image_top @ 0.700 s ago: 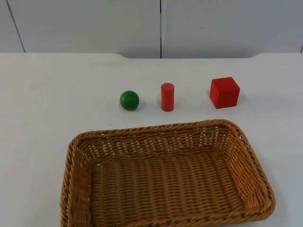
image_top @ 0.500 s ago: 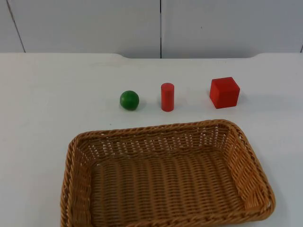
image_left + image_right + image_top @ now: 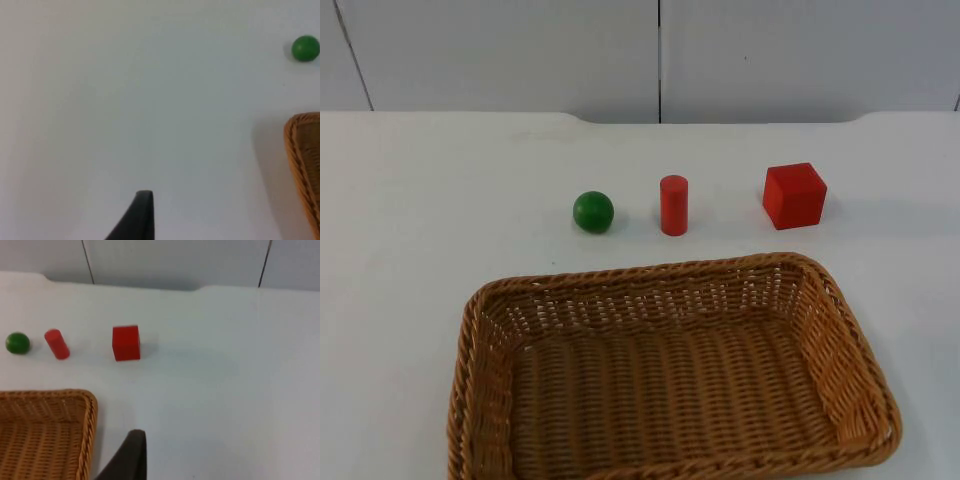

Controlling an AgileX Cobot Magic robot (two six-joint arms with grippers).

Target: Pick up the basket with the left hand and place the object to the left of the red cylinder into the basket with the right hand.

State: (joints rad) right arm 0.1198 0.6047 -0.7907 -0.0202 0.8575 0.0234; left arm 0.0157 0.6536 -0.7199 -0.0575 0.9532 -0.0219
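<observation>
White counter [image 3: 420,200], grey wall behind, and nothing has shifted over the last moments: the task has not begun. The wicker basket [image 3: 670,370], woven and rectangular, sits empty. The smooth green ball [image 3: 593,212] lies just left of the red cylinder [image 3: 673,205], with a red cube [image 3: 794,196] beyond. The left jaws [image 3: 142,215] hang over bare counter, basket rim off to one side, ball far ahead; the right jaws [image 3: 131,455] wait beside the basket's corner. Whether either pair is apart, I cannot tell.

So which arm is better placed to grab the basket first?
Left. Its hand hovers over bare table beside the woven wicker basket's left rim; the right hand sits off the opposite end, facing the blocks.
</observation>
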